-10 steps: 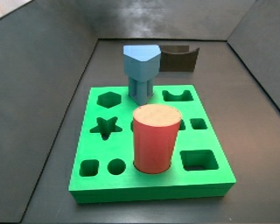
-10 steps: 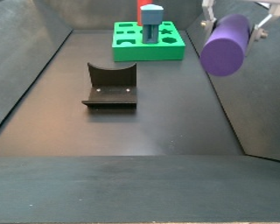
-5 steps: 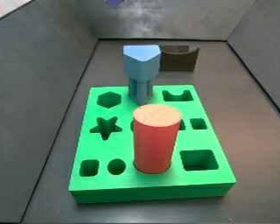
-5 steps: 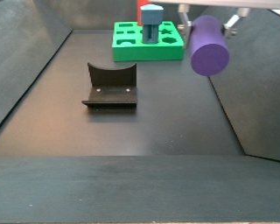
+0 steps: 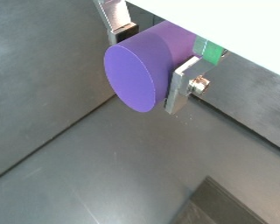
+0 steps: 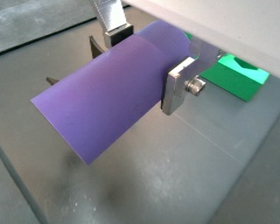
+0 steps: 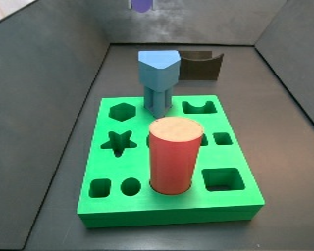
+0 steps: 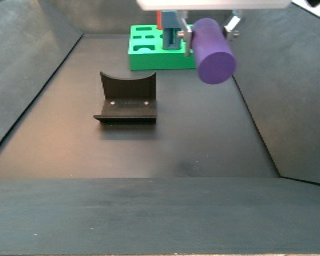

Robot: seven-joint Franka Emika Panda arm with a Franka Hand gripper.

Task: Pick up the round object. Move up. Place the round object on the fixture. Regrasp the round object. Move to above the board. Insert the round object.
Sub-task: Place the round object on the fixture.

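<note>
The round object (image 8: 211, 52) is a purple cylinder, and my gripper (image 8: 203, 28) is shut on it, carrying it lying level in the air. It hangs to the right of the fixture (image 8: 127, 98), high above the floor. In both wrist views the silver fingers (image 5: 181, 83) (image 6: 180, 83) press on its curved sides, with the round object (image 5: 149, 63) (image 6: 113, 96) sticking out past them. Only a purple tip (image 7: 142, 4) of it shows at the top edge of a side view, high above the board (image 7: 173, 211).
A large red cylinder (image 7: 175, 155) and a light-blue peg (image 7: 159, 74) stand upright in the board. The fixture (image 7: 203, 65) sits behind the board. Grey walls slope up on both sides of the dark floor (image 8: 190, 140).
My gripper has carried the round object leftward and farther away, from the right wall toward the fixture. Its tip now enters the top of the side view facing the board.
</note>
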